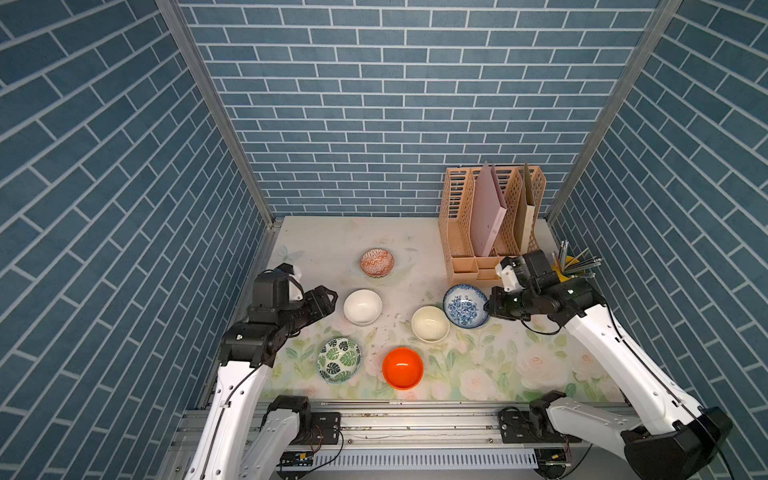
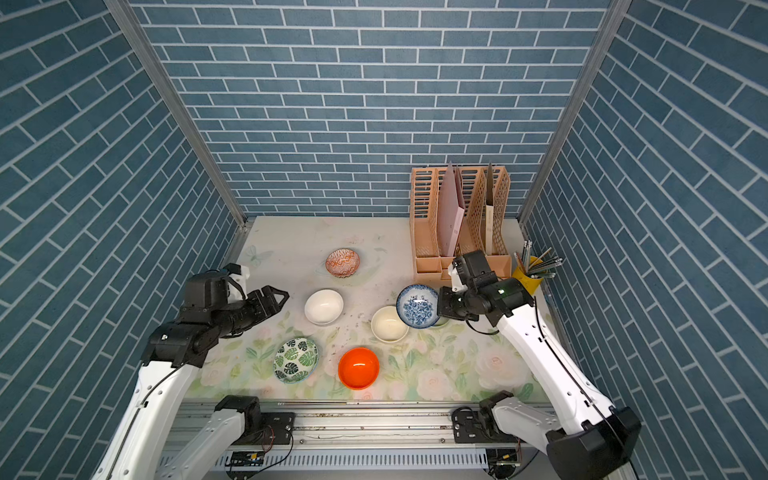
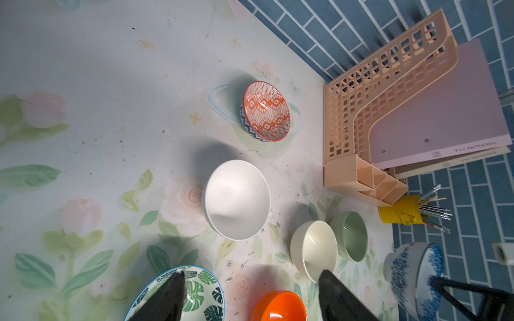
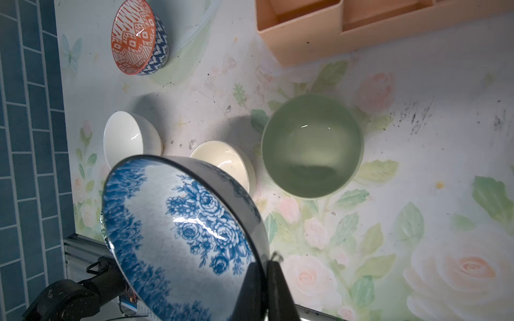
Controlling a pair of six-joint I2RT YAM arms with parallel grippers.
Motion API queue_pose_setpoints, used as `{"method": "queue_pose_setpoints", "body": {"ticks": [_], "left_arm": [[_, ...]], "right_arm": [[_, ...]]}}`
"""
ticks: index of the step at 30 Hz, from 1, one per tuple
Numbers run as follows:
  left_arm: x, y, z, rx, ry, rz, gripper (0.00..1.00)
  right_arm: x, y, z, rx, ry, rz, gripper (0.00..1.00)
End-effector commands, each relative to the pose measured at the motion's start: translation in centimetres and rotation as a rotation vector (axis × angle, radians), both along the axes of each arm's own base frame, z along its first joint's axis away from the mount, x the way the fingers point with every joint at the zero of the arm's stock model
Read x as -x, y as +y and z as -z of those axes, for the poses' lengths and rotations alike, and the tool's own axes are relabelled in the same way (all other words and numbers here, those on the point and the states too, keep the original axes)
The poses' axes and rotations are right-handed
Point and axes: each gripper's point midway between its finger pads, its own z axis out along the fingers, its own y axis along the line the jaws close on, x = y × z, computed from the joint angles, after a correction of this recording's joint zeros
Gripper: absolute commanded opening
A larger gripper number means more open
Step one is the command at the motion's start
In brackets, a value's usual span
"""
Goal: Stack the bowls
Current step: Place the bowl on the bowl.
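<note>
Nothing is stacked yet: the right jaws clench the round blue-floral glazed bowl (image 1: 465, 306) by its rim, lifted right of centre in a top view. The left jaws are spread and empty. The six other bowls (image 1: 362, 306) sit unstacked on the counter (image 1: 316, 245).

- left arm (image 1: 232, 399): white moulded shell links, black joint housings, thin black cable down the lower link, small dark screws
- right arm (image 1: 602, 345): same white shells and black joints, looped black cable by the wrist, small lit dot on the wrist block
- left hand (image 1: 330, 300): black, triangular open-frame fingers, white camera mount behind
- right hand (image 1: 492, 305): black, white camera mount behind
- both arm bases: black plates on a grey aluminium rail (image 1: 415, 419), red and black wires
</note>
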Motion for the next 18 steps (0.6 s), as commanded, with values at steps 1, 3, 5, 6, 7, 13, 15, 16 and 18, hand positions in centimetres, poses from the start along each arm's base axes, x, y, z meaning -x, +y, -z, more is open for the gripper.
{"method": "queue_pose_setpoints", "body": {"ticks": [1, 3, 5, 6, 7, 13, 15, 16, 18], "left_arm": [[-0.5, -1.7, -1.6, 0.036, -0.046, 0.110, 0.79], [-1.1, -1.8, -2.3, 0.043, -0.077, 0.113, 0.78], [-1.9, -2.3, -2.1, 0.051, -0.066, 0.127, 0.77], [-2.2, -2.7, -2.0, 0.050, -0.058, 0.140, 0.77], [-2.4, -3.1, -1.7, 0.044, -0.046, 0.154, 0.75], [-2.7, -6.5, 1.3, -0.069, 0.026, 0.240, 0.69], [-2.4, -7.8, 2.4, -0.108, 0.050, 0.270, 0.66], [-2.3, -8.3, 2.5, -0.112, 0.050, 0.280, 0.64], [-2.2, -9.2, 2.5, -0.108, 0.042, 0.301, 0.61]], "right_arm": [[-1.8, 2.6, -2.2, -0.038, -0.096, -0.093, 0.00], [-2.7, 3.6, -2.6, -0.026, -0.130, -0.107, 0.00], [-3.5, 5.2, -2.6, -0.048, -0.141, -0.130, 0.00], [-3.8, 6.2, -2.4, -0.060, -0.141, -0.143, 0.00], [-3.9, 7.2, -2.3, -0.073, -0.142, -0.163, 0.00], [-5.6, 11.2, -1.5, -0.065, -0.159, -0.233, 0.00], [-6.0, 12.6, -1.4, -0.071, -0.166, -0.249, 0.00], [-6.1, 13.1, -1.2, -0.071, -0.162, -0.261, 0.00], [-6.2, 13.8, -0.7, -0.060, -0.152, -0.282, 0.00]]}}
